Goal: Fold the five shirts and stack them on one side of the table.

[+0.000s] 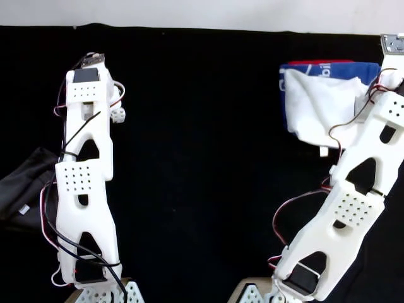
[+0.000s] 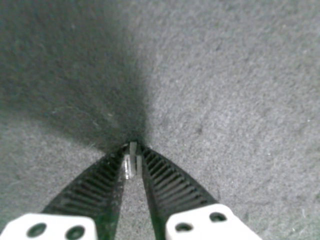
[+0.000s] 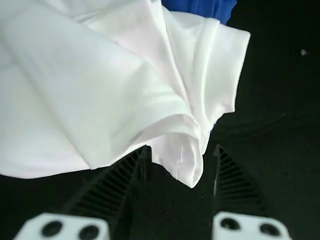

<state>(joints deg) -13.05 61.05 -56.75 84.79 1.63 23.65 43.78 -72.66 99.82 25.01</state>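
A crumpled white shirt (image 1: 319, 104) lies on top of a blue shirt (image 1: 297, 66) at the far right of the black table. In the right wrist view, my right gripper (image 3: 180, 154) is open, with a hanging corner of the white shirt (image 3: 125, 90) just between its fingertips and the blue shirt (image 3: 200, 7) beyond. The right arm (image 1: 360, 189) reaches over this pile. My left gripper (image 2: 133, 150) is shut on nothing, its tips down near the bare table cloth (image 2: 225, 75). The left arm (image 1: 85, 158) stretches toward the far left.
A dark shirt (image 1: 25, 186) lies bunched at the table's left edge, beside the left arm. The black cloth (image 1: 202, 158) between the two arms is open room. The arm bases stand at the near edge.
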